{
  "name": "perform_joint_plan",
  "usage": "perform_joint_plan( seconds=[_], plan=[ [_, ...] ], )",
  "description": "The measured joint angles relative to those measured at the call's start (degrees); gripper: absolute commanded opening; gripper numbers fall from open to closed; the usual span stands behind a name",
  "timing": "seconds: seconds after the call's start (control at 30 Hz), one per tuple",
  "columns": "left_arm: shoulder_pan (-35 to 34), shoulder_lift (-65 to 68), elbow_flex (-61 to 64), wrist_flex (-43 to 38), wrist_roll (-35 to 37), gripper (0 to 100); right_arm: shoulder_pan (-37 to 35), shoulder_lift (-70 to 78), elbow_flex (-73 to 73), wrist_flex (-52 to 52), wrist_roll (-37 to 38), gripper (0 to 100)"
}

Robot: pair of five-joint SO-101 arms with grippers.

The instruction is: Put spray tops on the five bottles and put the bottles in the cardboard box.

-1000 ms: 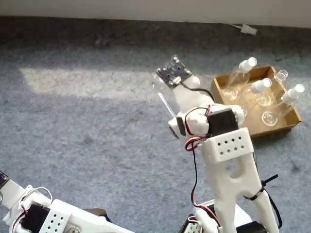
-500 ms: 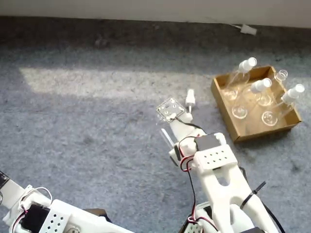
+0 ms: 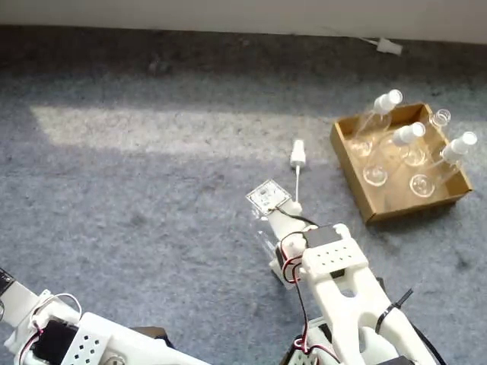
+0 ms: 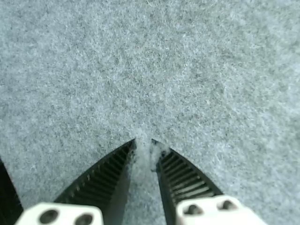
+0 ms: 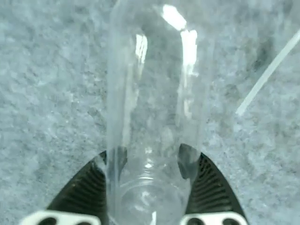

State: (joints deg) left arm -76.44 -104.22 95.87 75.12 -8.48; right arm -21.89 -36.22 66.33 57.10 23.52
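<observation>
Grey carpet (image 3: 152, 190) across the floor, left gripper (image 4: 143, 145) nearest with jaws almost pressed together just above it, right gripper (image 5: 149, 152) pinching a clear bottle (image 5: 150, 84), loose spray top (image 3: 297, 154) lying just beyond, cardboard box (image 3: 358, 182) far right holding four bottles (image 3: 407, 134), three capped

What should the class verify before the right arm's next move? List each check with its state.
1. The bottle sits in the right gripper: ok.
2. That bottle is capped: not ok, no cap seen.
3. The loose spray top lies free on the carpet: ok.
4. The left gripper holds nothing: ok.
5. Every bottle in the cardboard box is capped: not ok, the uncapped bottle has an open neck.
</observation>
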Motion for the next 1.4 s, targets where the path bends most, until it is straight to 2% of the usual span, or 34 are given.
perform_joint_plan(
  seconds=[0.07,0.3,0.47,0.63,1.0,1.2,1.4],
  plan=[
    [0.0,0.0,0.0,0.0,0.0,0,0.0,0.0,0.0,0.0,1.4,19.4],
    [0.0,0.0,0.0,0.0,0.0,0,0.1,-0.4,0.8,0.1,2.6,22.8],
    [0.0,0.0,0.0,0.0,0.0,0,0.1,-0.4,-0.1,5.7,3.0,30.2],
    [0.0,0.0,0.0,0.0,0.0,0,0.1,-0.4,-4.2,10.9,3.0,30.1],
    [0.0,0.0,0.0,0.0,0.0,0,-0.1,-0.4,-15.8,12.0,3.0,30.1],
    [0.0,0.0,0.0,0.0,0.0,0,-5.2,-0.4,-20.4,14.7,3.0,30.2],
    [0.0,0.0,0.0,0.0,0.0,0,-5.6,-0.4,-21.9,15.6,0.5,30.3]
  ],
)
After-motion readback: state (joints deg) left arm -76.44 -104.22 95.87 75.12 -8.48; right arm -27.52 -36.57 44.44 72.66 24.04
